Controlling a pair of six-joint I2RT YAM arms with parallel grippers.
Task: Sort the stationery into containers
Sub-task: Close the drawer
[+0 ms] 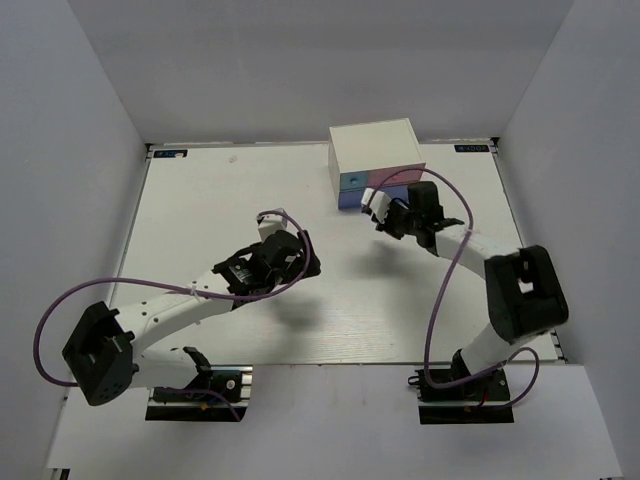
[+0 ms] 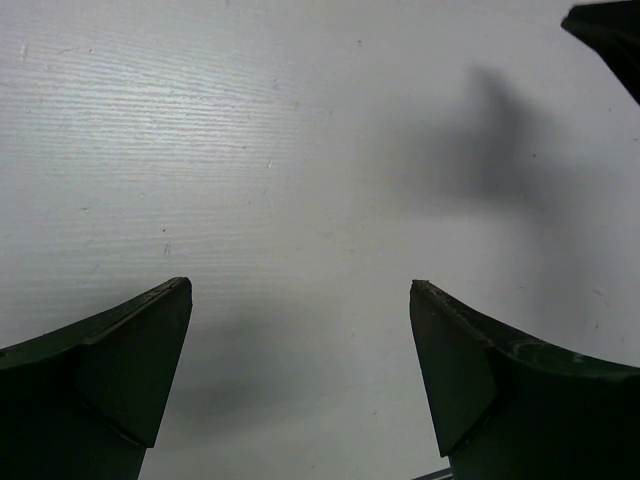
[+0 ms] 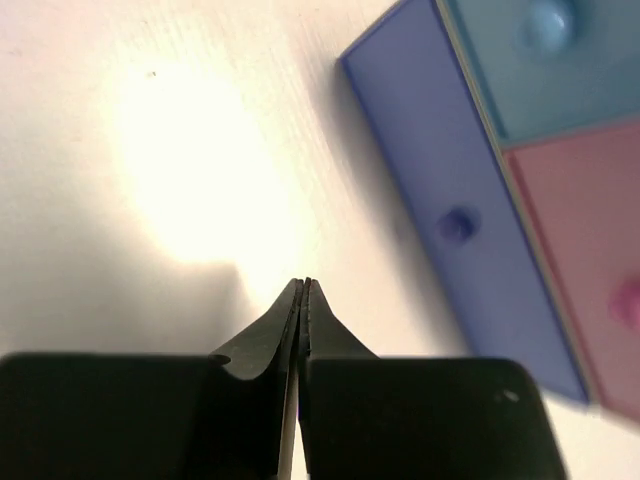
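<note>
From where I stood, the white drawer box [image 1: 372,148] sat at the far edge of the table [image 1: 230,200], at about 1 o'clock from the table's middle. Its coloured fronts faced the arms.

The right gripper [image 3: 303,285] hung just off the box's front, at 6 o'clock from it. Its jaws were pressed together with nothing between them. In its wrist view the drawers lay toward 1 and 2 o'clock from the fingertips. Nearest was a long violet-blue drawer front [image 3: 440,200] with a small round knob [image 3: 457,223]. Beyond that were a teal drawer front [image 3: 560,70] and a pink drawer front [image 3: 590,250], one beside the other. I couldn't tell whether the fingertips touched the table, or whether any drawer stood pulled out.

The left gripper [image 2: 300,290] hovered near the middle of the table, at about 8 o'clock from the box and well apart from it. Its jaws were spread wide over bare white tabletop and gripped nothing. A dark tip [image 2: 610,35] poked into that wrist view at 2 o'clock, too cropped to identify.
</note>
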